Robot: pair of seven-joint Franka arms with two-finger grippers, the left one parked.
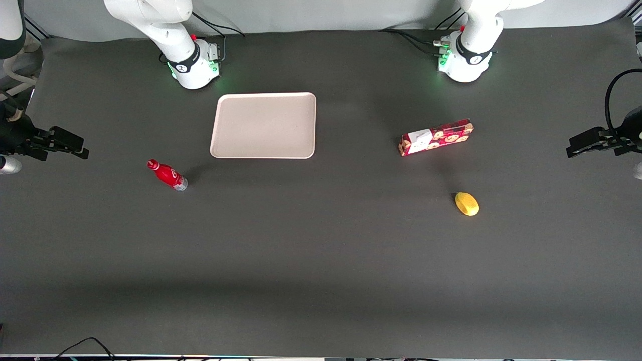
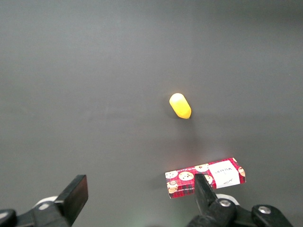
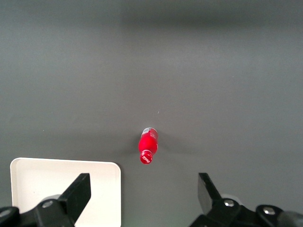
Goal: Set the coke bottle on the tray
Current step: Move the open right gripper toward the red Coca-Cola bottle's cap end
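Note:
The coke bottle (image 1: 167,175), small and red with a red cap and a silvery base, stands on the dark table. It is a little nearer to the front camera than the tray (image 1: 264,125) and toward the working arm's end. The tray is pale beige-pink, flat and empty. My right gripper (image 1: 80,148) hangs open and empty at the working arm's end of the table, well apart from the bottle. In the right wrist view the bottle (image 3: 147,144) shows from above, ahead of the open gripper (image 3: 143,184), with a corner of the tray (image 3: 66,189) beside it.
A red cookie box (image 1: 436,137) lies toward the parked arm's end of the table, with a yellow lemon-like fruit (image 1: 467,203) nearer the front camera. Both show in the left wrist view: the box (image 2: 206,176) and the fruit (image 2: 180,105). The working arm's base (image 1: 193,65) stands farther from the camera than the tray.

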